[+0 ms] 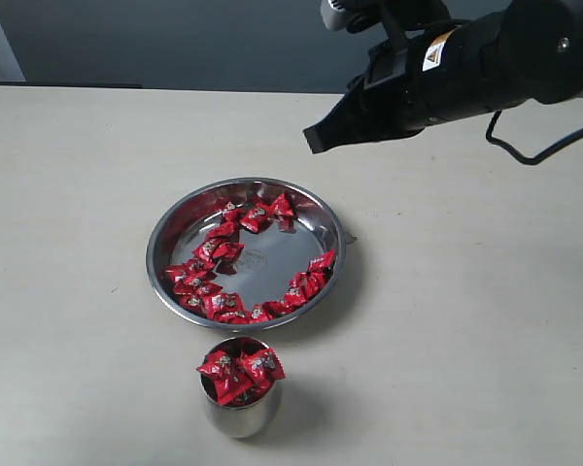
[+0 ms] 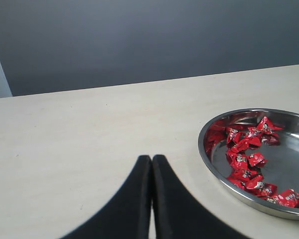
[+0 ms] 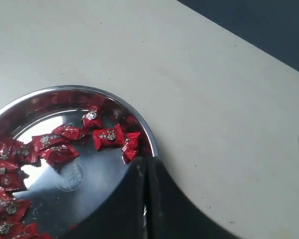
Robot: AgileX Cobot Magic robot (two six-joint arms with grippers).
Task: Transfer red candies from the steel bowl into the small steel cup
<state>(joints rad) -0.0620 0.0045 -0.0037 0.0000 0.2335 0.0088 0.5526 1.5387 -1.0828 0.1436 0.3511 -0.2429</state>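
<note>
Your left hand [image 2: 151,158] is shut and empty over the bench [image 1: 78,194], beside the steel bowl [image 1: 262,264]. The red candies [image 1: 214,250] ring the bowl's floor, and some heap the small steel cup [image 1: 241,417]. Your right hand [image 1: 316,139] hovers shut and empty above the bowl's rim. The candies look light, crinkly and slippery, so pinch one across its middle.

Unreadable round stamp [image 3: 70,175] in steel bowl [image 3: 107,167], illegible sticker [image 1: 437,50] on right arm [image 1: 505,58]
</note>
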